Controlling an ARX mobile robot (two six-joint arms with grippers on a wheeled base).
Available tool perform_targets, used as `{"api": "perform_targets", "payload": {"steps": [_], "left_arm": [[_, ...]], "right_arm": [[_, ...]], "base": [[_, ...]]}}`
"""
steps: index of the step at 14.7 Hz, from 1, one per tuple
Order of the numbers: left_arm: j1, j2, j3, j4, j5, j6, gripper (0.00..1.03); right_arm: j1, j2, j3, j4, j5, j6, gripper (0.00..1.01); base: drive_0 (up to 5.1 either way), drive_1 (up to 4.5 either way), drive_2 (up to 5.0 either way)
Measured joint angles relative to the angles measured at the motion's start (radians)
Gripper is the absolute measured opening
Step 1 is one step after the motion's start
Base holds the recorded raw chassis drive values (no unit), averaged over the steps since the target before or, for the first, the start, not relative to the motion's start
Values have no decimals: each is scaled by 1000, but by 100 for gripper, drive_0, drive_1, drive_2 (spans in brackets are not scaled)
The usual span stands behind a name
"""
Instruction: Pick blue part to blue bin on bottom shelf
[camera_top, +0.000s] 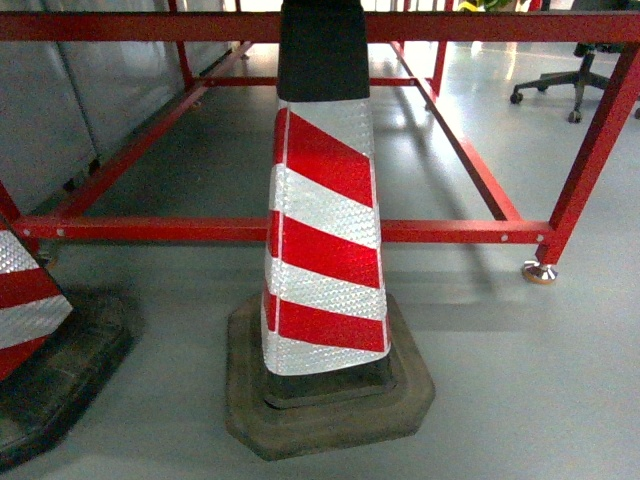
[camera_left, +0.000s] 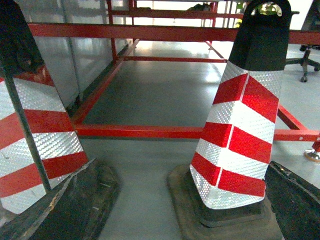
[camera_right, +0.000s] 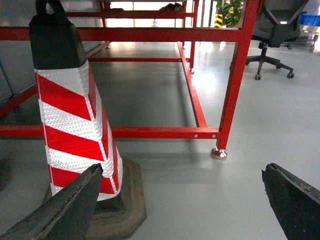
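Cone (camera_top: 325, 230) dead ahead, red frame (camera_top: 300, 231) behind. Blue part and blue bin nowhere in view; direction from fingers unknown. Left fingers (camera_left: 60, 200) spread, empty; right fingers (camera_right: 70, 205) likewise.

A cone (camera_top: 325, 240) stands before the frame (camera_top: 300, 231); another cone (camera_top: 25, 300) stands left.

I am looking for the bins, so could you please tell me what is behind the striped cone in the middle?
Behind the cone stands an open red frame with bare grey floor inside it. No bin or blue part shows. The cone covers a strip of the frame's middle.
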Motion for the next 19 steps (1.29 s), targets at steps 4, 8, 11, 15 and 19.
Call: {"api": "perform_targets", "payload": {"steps": [4,8,11,15,19], "left_arm": [[0,0,0,0,0,0,98],[0,0,0,0,0,0,98],[0,0,0,0,0,0,98],[0,0,0,0,-2,0,98],[0,0,0,0,-1,1,98]], "right_arm": [[0,0,0,0,0,0,98],[0,0,0,0,0,0,98],[0,0,0,0,0,0,98],[0,0,0,0,0,0,98],[0,0,0,-1,-2,-1,98]], "base": [[0,0,0],[0,0,0],[0,0,0],[0,0,0],[0,0,0]]}}
